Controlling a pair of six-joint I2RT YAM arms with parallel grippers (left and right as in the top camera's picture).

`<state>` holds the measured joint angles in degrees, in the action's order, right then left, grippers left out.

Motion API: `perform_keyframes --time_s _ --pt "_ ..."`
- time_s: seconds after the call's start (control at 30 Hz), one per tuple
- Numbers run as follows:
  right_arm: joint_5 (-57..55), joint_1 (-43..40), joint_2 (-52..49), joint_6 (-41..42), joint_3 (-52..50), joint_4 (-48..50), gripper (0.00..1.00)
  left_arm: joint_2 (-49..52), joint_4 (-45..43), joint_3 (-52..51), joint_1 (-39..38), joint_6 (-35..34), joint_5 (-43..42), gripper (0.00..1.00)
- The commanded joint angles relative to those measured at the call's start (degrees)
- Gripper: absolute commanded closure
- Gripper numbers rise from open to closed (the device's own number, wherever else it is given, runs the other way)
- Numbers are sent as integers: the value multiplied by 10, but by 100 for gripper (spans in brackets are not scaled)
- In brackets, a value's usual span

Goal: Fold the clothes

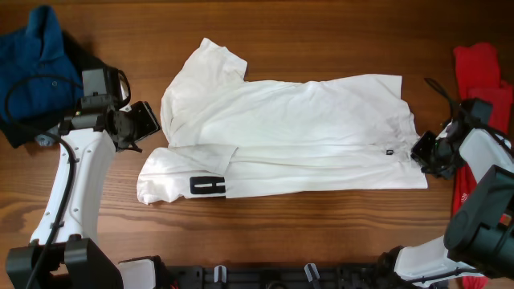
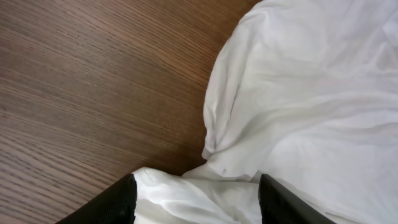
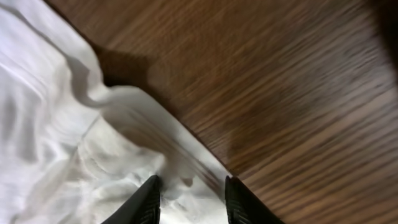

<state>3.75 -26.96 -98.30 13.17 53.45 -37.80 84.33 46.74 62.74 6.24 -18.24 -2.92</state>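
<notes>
White T-shirt [image 1: 289,132]: sprawled sideways across the middle of the table [image 1: 321,32], hem toward three o'clock, sleeves toward nine.
Fold so far: looks like one long fold in, six o'clock edge doubled up over the body; black print [image 1: 206,186] peeking out at seven o'clock.
Rough spots: loose sleeve sticking out at eleven o'clock, creases across the chest, outline far from square.
Left gripper [image 1: 143,124]: parked at nine o'clock of the shirt, jaws spread wide, white cloth lying between and under the fingers [image 2: 115,205], nothing pinched.
Right gripper [image 1: 423,152]: down at three o'clock on the hem corner, jaws parted with the hem edge between them, not clamped as far as the wrist view shows.
Blue garment [image 1: 36,56]: heaped at ten o'clock of the table, unfolded.
Red garment [image 1: 482,72]: bunched at two o'clock, unfolded too.
Left to do, by my reckoning: tuck the sleeves, fold the shirt across once or twice, square it up, then on to the other pieces. Early going, well under halfway.
</notes>
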Motion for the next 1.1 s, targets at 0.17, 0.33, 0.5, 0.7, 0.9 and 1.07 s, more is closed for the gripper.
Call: perform_keyframes --time_s 0.17,0.33,0.5,0.7,0.9,1.07 --pt "70 -1 3 -40 -9 26 66 3 1 5 -4 12 0 37" --pt "69 -1 3 -40 -8 26 79 3 0 5 -4 12 0 37" --pt "66 -1 3 -40 -8 24 87 3 1 5 -4 12 0 37" --pt "3 -1 3 -9 -8 9 84 3 1 5 -4 12 0 37" --pt "6 -1 4 -10 6 0 84 3 1 5 -4 12 0 37" --pt "8 -1 4 -10 24 -16 84 3 0 5 -4 12 0 37"
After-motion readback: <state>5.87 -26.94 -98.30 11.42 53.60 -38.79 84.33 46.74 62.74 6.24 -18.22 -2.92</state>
